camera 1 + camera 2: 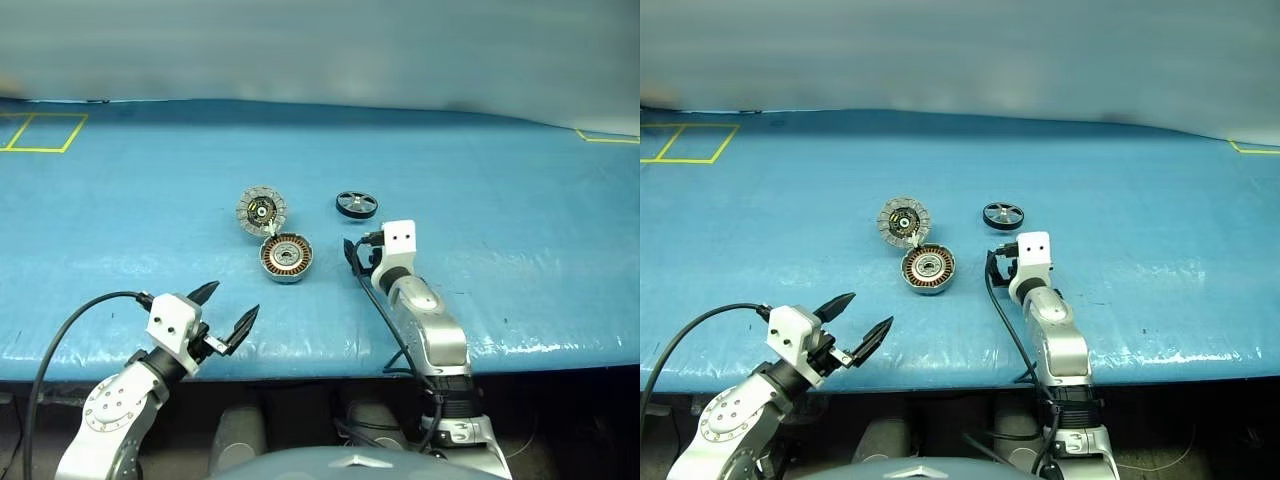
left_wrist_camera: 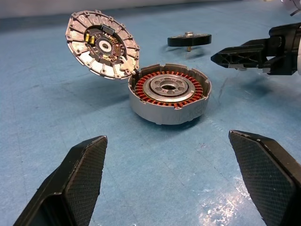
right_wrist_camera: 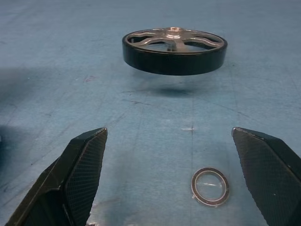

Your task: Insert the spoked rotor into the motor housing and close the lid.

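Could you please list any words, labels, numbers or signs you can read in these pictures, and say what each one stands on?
None can be read.
The lid: its inner circuit board carries small components, and any print on them is too small to read.
The blue table cover: yellow tape outlines, no lettering.

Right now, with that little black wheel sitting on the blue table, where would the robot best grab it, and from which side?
Probably across the spoked rotor's black outer rim, one finger on each side. It rests on a short centre shaft, so the rim stands clear of the blue table, leaving room beneath. The right gripper, open and aimed at it from the robot's side, could come in level. A small loose ring lies just short of it.
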`<state>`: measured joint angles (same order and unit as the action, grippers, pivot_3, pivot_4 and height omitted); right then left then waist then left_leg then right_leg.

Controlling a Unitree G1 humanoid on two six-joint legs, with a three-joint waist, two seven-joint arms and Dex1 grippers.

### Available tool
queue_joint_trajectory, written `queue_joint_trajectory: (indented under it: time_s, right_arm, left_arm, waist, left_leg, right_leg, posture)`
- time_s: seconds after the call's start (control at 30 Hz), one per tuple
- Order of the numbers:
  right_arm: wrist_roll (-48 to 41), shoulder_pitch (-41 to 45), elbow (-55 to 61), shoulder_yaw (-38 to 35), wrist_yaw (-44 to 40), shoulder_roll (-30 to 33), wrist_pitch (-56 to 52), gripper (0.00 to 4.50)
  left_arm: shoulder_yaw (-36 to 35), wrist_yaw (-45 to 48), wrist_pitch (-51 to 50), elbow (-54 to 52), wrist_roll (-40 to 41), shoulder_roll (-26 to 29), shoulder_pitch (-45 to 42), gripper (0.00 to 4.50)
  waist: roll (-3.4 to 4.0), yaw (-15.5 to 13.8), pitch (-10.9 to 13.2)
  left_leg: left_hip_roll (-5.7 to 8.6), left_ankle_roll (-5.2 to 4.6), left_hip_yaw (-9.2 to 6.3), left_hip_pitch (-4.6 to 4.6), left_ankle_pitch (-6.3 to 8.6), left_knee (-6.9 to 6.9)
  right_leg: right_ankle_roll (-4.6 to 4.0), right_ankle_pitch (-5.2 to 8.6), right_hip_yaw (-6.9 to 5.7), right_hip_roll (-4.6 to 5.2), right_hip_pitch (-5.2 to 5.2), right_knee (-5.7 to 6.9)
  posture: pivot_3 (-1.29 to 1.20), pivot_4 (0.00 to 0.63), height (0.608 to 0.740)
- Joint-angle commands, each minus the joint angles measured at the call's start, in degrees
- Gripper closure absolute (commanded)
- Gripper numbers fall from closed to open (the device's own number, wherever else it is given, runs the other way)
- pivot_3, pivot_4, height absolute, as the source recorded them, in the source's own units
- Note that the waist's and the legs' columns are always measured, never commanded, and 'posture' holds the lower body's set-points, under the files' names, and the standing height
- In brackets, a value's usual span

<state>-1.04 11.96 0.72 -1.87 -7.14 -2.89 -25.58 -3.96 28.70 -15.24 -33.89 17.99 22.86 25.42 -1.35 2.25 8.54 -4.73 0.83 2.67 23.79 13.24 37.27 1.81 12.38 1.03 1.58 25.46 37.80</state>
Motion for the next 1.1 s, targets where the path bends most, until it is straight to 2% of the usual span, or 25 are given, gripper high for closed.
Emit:
queue_joint_trajectory:
  time_s: [0.03, 0.23, 0.33, 0.67, 1.1]
  right_arm:
    - [-0.25, -0.3, -1.18, -0.98, 2.46, -0.17, 2.76, 0.03]
    - [0.11, -2.58, -4.11, -0.46, 3.88, 0.42, 2.35, 0.03]
    - [0.41, -3.65, -3.94, 0.38, 4.22, 0.52, 1.49, 0.55]
    - [1.12, -4.7, -2.41, 2.73, 4.07, 0.99, 0.25, 3.83]
    - [-3.62, -0.55, 14.13, 14.7, -8.48, 2.71, -4.98, 3.84]
  left_arm:
    - [0.01, -0.06, 1.1, -0.53, -0.12, -0.11, -0.03, 0.0]
    - [-0.15, -0.18, 1.11, -0.62, -0.28, -0.12, 0.21, 0.0]
    - [-0.21, -0.14, 1.1, -0.61, -0.34, -0.01, 0.27, 0.0]
    - [-0.02, -0.17, 1.07, -0.6, -0.43, -0.04, 0.12, 0.0]
    - [0.32, -3.46, 4.79, 1.23, -2.26, -4.31, 1.13, 0.0]
  waist:
    - [0.0, 0.02, 0.0]
    - [-0.05, -0.02, -0.04]
    - [-0.17, -0.08, -0.14]
    - [-0.55, 0.02, -0.45]
    - [-0.37, -0.11, -0.33]
  left_leg:
    - [0.0, 0.0, 0.0, 0.0, 0.0, 0.0]
    - [0.0, 0.0, -0.01, -0.04, 0.0, 0.0]
    - [0.0, 0.0, -0.01, -0.09, 0.0, 0.0]
    - [-0.03, 0.0, -0.01, -0.2, 0.0, 0.0]
    - [-0.04, 0.0, 0.02, -0.1, 0.0, -0.09]
  right_leg:
    - [0.0, 0.0, 0.0, 0.0, 0.0, 0.0]
    - [-0.01, 0.0, 0.01, -0.01, -0.04, 0.01]
    - [-0.01, 0.0, 0.01, 0.0, -0.09, 0.01]
    - [-0.03, 0.01, 0.01, -0.01, -0.16, 0.02]
    - [-0.06, 0.03, 0.05, -0.05, -0.01, 0.01]
  posture:
    - [0.0, 0.15, 0.74]
    - [0.0, 0.15, 0.74]
    - [0.0, 0.15, 0.74]
    - [0.0, 0.15, 0.74]
    - [0.0, 0.15, 0.74]
